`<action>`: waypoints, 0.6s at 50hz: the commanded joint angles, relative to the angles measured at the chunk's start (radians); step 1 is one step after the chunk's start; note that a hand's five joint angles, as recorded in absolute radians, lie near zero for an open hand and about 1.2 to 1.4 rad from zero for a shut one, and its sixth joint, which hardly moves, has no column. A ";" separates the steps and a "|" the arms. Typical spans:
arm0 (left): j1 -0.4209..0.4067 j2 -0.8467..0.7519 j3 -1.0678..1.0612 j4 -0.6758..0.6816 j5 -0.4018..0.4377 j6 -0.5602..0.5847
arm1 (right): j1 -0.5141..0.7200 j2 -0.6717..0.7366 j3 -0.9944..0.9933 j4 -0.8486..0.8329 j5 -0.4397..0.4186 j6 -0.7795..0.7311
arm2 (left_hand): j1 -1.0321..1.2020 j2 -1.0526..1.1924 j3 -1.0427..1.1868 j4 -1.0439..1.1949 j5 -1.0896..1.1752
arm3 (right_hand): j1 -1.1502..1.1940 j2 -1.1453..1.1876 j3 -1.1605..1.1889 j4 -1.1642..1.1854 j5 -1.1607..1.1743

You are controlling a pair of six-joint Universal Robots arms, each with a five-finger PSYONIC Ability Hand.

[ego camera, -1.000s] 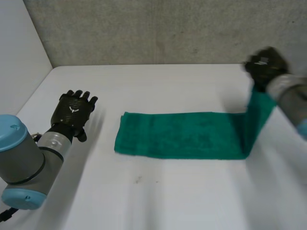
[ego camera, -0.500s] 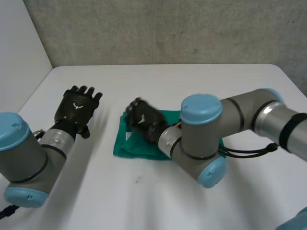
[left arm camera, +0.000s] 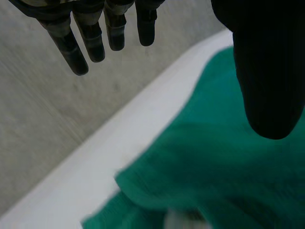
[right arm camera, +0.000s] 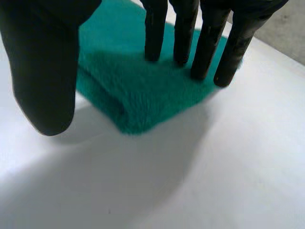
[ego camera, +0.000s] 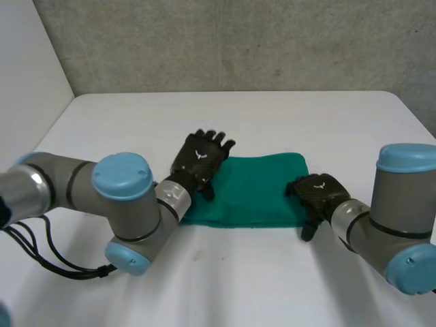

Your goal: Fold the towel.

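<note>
While white-marked, left hand (ego camera: 199, 160) and right hand (ego camera: 317, 193) flank the towel (ego camera: 259, 194).

Folded green towel (ego camera: 259, 194), left hand (ego camera: 197, 161) and right hand (ego camera: 318, 193) at opposite ends

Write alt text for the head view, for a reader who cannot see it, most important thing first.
A folded green towel lies flat on a white table with a black robot hand at each end. The left hand is at its left end, fingers straight; the right hand rests open on its right end.
</note>
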 commanded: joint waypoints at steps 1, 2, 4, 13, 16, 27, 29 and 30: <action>0.036 -0.049 0.017 -0.024 -0.077 0.015 | -0.023 0.005 0.038 -0.082 -0.001 -0.010 | -0.012 -0.023 -0.033 -0.024 -0.044 | 0.471 0.416 0.407 0.418 0.425; 0.043 -0.049 0.016 -0.024 -0.097 0.017 | -0.023 0.005 0.038 -0.086 -0.001 -0.010 | -0.012 -0.023 -0.033 -0.024 -0.044 | 0.506 0.451 0.443 0.454 0.460; 0.060 -0.048 0.006 -0.024 -0.149 0.030 | -0.023 0.003 0.038 -0.087 -0.001 -0.012 | -0.012 -0.023 -0.033 -0.024 -0.044 | 0.524 0.469 0.461 0.472 0.478; 0.063 -0.017 -0.061 -0.029 -0.187 0.095 | -0.023 0.000 0.034 -0.087 -0.001 -0.010 | -0.016 -0.027 -0.037 -0.028 -0.047 | 0.503 0.449 0.440 0.451 0.457; 0.062 0.001 -0.092 -0.028 -0.187 0.096 | -0.023 0.000 0.031 -0.087 -0.001 -0.010 | -0.016 -0.027 -0.037 -0.028 -0.047 | 0.477 0.422 0.414 0.425 0.431; 0.062 0.053 -0.147 -0.029 -0.189 0.096 | -0.019 0.000 0.021 -0.087 -0.001 -0.005 | -0.016 -0.027 -0.037 -0.028 -0.047 | 0.565 0.510 0.502 0.512 0.519; 0.063 0.064 -0.155 -0.029 -0.189 0.096 | -0.019 0.000 0.020 -0.086 -0.001 -0.004 | -0.016 -0.027 -0.037 -0.028 -0.047 | 0.565 0.510 0.502 0.513 0.519; 0.063 0.070 -0.161 -0.029 -0.189 0.096 | -0.017 0.000 0.020 -0.086 -0.001 -0.002 | -0.016 -0.027 -0.037 -0.028 -0.047 | 0.565 0.510 0.502 0.513 0.519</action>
